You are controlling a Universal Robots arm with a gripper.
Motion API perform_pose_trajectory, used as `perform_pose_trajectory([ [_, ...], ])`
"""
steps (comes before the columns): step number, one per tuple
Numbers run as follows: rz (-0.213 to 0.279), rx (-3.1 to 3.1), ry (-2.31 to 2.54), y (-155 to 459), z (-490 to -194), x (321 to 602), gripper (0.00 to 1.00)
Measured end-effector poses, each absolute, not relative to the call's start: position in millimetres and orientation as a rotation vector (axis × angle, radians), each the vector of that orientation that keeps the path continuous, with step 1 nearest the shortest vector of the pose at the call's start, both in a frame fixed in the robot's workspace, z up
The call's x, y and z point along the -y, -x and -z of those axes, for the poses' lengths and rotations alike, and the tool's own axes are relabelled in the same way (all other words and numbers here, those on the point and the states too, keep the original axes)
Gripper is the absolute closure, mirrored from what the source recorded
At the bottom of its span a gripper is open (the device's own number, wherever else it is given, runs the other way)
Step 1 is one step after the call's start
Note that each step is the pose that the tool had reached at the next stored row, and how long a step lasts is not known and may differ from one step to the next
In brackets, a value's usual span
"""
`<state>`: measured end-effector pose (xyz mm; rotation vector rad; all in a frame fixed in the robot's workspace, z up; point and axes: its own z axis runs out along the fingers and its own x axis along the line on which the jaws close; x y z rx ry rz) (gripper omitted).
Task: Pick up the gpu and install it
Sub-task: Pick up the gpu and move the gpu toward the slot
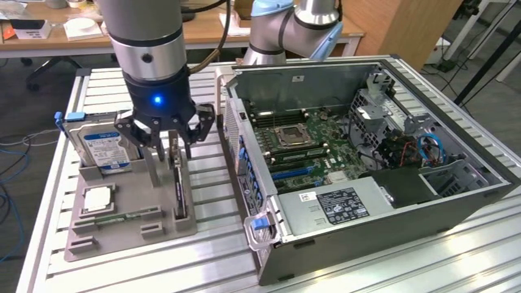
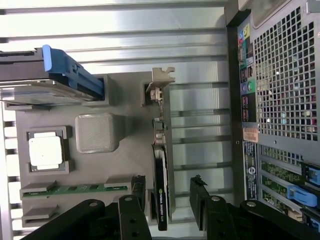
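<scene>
Your black pincer (image 1: 167, 143) hangs with its jaws apart, 1 finger on each side of the gpu (image 2: 161, 190) and touching neither face. The gpu is a thin, flat, dark circuit card with a narrow silver metal bracket at 1 end, standing on edge in a slot of the grey plastic holder (image 1: 122, 235) on the slatted aluminium bench (image 1: 82, 91). Judge it light and stiff but fragile: grip the 2 flat faces near the upper edge, gently, clear of the bracket.

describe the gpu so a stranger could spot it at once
Beside the open grey computer case, on the exterior view's left, sits a grey parts holder. The gpu is the thin dark card standing on edge in the slot nearest the case, under the open gripper. Unlike the boxy blue-labelled hard drive and green memory stick, it has a silver end bracket.
</scene>
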<state>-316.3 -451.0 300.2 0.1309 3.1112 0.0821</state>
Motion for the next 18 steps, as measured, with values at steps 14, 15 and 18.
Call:
perform_pose_trajectory([
  [14,-0.082,-3.110,-0.131,317.2,-274.8,451.7,0.51],
  [15,-0.082,-3.110,-0.131,317.6,-273.0,452.1,0.51],
  [18,-0.082,-3.110,-0.131,318.4,-267.6,453.7,0.51],
])
